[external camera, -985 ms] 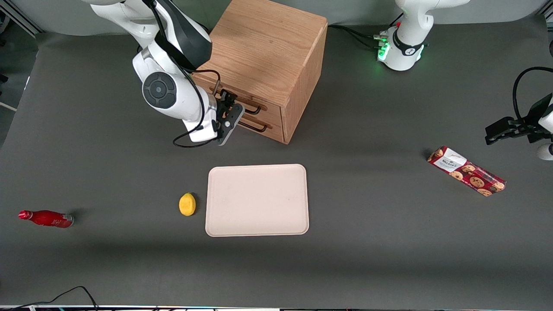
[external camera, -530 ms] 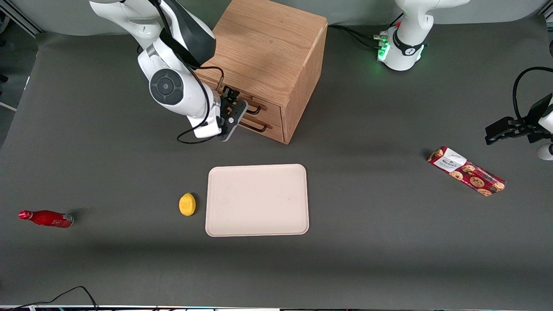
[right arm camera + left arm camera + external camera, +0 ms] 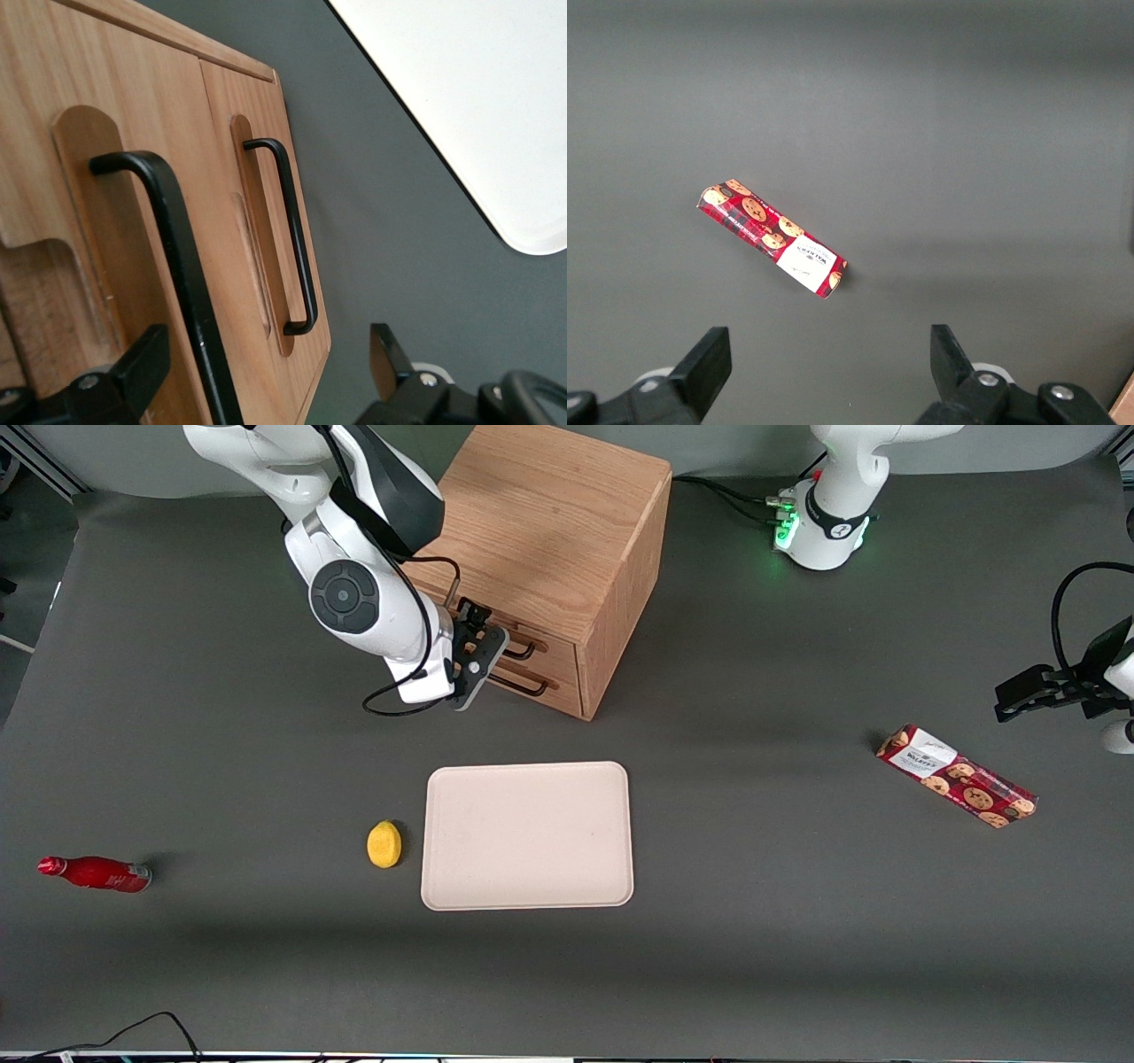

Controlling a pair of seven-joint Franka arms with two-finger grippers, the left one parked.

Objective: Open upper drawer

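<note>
Tool (image 3: 469,657) of the right arm sits against the front of the wooden cabinet (image 3: 549,522), level with the upper drawer (image 3: 523,638); its fingers (image 3: 133,372) stand apart, one on each side of that drawer's black bar handle (image 3: 182,266), and are not yet clamped on it. The upper drawer appears shut, its front flush with the cabinet face, and the lower drawer (image 3: 266,221) with its matching handle (image 3: 292,239) lies just beneath it, nearer the desk (image 3: 753,868). The handle's long axis runs along the drawer front and passes between the open fingers, while the drawer front lies beside the tool, which points mostly down, and the pull, judged from this, should go squarely away from the cabinet face.

Across the front view: a red bottle (image 3: 96,873) lies toward the working arm's end, then a lemon (image 3: 384,843) beside a pale tray (image 3: 528,834), then a biscuit packet (image 3: 957,776) toward the parked arm's end.
</note>
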